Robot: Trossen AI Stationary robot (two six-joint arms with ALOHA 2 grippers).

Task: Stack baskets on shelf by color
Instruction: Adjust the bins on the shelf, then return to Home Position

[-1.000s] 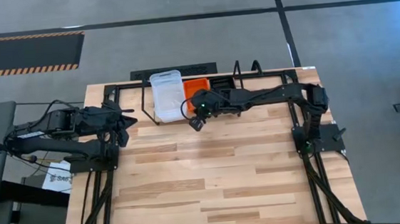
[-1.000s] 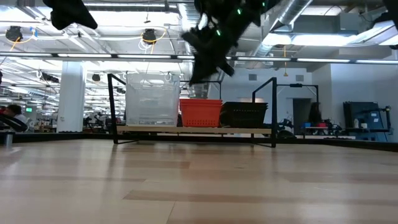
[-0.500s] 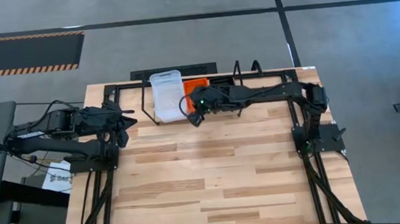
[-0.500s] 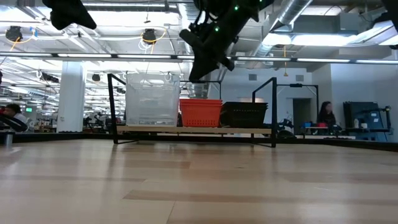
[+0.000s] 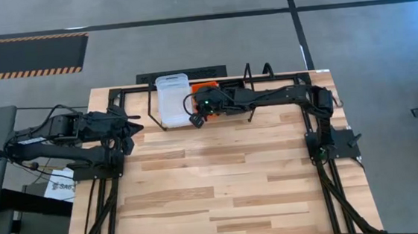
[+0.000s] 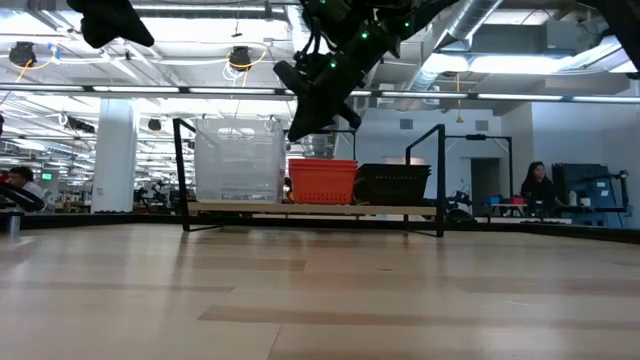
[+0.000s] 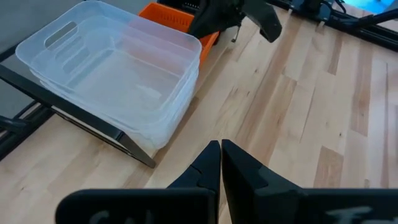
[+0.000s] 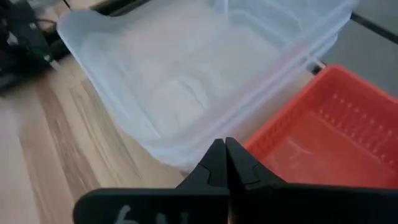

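1. The clear baskets [image 7: 118, 81] were translucent white.
2. The orange-red baskets [image 8: 323, 140] showed dotted, perforated sides.
3. The black baskets [image 6: 392, 184] were dark.
4. The table [image 5: 229, 183] was pale striped wood.

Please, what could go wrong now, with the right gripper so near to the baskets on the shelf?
1. The shut right gripper hangs beside the clear basket stack, at its gap to the orange basket stack; a sideways move could push the clear stack askew.
2. The clear stack overhangs the shelf's front edge in the left wrist view, so a knock might tip it off.
3. The black baskets lie under the right arm.
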